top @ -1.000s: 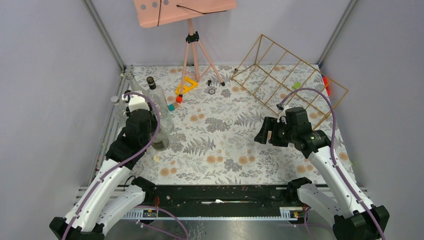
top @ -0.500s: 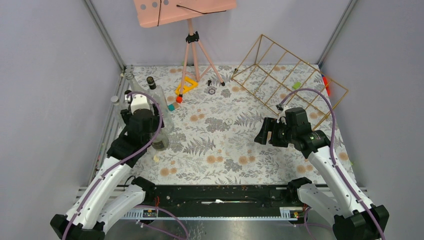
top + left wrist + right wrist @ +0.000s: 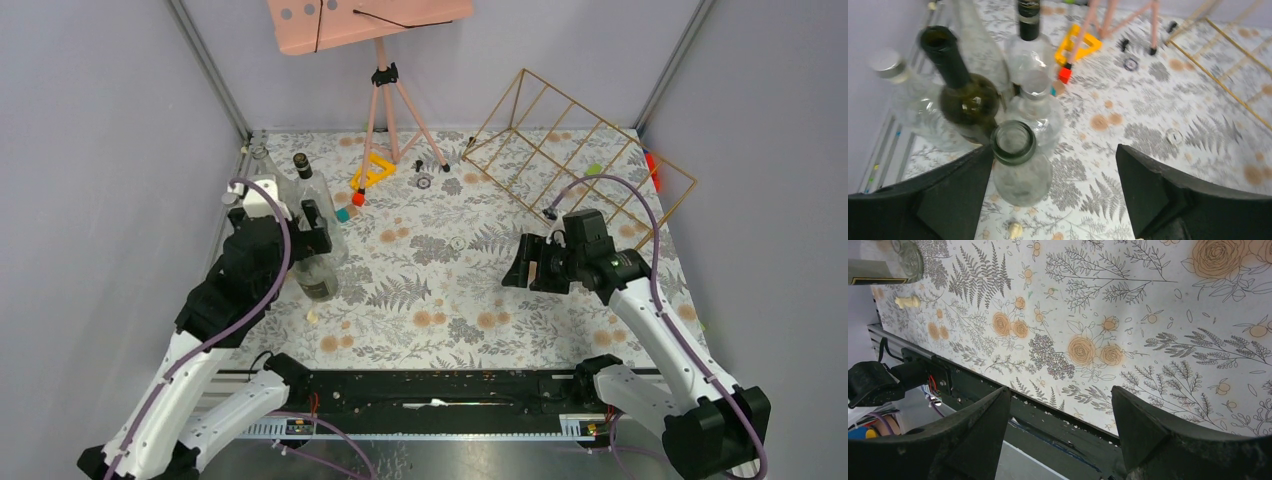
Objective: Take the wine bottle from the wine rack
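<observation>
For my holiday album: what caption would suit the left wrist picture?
Open left gripper above a cluster of glass bottles on the floral table, gold wine rack beyond.

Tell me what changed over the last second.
The left arm swung to its left, uncovering more of the nearest bottle; the left gripper is open. The right arm slid slightly left, the right gripper open over the mat. The other bottles, rack and stand kept their places.
</observation>
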You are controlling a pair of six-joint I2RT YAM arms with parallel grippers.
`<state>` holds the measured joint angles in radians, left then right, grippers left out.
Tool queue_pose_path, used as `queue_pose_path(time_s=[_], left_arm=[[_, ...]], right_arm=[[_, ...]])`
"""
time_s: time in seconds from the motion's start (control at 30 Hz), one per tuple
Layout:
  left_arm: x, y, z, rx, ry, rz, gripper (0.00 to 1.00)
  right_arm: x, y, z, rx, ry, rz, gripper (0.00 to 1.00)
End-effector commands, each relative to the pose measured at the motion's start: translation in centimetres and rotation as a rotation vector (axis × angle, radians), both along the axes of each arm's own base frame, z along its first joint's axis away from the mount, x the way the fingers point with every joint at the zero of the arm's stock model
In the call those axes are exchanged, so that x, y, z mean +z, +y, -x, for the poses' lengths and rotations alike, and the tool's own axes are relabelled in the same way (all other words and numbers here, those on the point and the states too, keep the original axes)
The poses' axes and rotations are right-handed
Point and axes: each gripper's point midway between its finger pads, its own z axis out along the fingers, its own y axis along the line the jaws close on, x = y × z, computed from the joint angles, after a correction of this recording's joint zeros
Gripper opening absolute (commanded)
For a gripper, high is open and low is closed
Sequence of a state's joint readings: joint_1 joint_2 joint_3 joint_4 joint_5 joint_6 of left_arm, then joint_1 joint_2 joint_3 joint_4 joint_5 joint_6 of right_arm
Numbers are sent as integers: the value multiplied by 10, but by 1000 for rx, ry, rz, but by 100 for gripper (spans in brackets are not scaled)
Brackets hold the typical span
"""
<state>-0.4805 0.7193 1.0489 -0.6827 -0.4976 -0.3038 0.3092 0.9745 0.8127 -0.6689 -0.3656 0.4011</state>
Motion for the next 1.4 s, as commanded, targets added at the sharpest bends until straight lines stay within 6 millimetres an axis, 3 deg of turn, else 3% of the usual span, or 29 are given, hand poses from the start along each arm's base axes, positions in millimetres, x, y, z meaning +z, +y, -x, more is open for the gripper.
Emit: queue_pose_path(time_s=[0.0, 0.13, 0.27, 0.33, 0.4, 0.6, 0.8, 1.37], left_arm=[[4, -43, 17, -169, 5, 59, 94], [-2, -80, 33, -270, 17, 56, 95], [-25, -108, 47, -335, 56, 6, 95], [-36, -104, 50, -309, 73, -17, 95], [-42, -88, 50, -244, 70, -27, 96], [-29, -56, 55, -163, 7, 20, 98], [-32, -57, 56, -177, 17, 0, 98], [-55, -43, 56, -123, 34, -30, 99]], right_arm=[[21, 6, -6, 9, -35, -34, 80], [23, 1, -8, 3, -55, -9, 80], [25, -7, -8, -13, -85, 30, 81], [28, -9, -9, -13, -107, 38, 81], [30, -12, -13, -27, -123, 51, 82], [39, 4, -29, -27, -87, -8, 81], [42, 3, -35, -29, -113, 3, 81], [29, 0, -28, -12, -98, 23, 81]])
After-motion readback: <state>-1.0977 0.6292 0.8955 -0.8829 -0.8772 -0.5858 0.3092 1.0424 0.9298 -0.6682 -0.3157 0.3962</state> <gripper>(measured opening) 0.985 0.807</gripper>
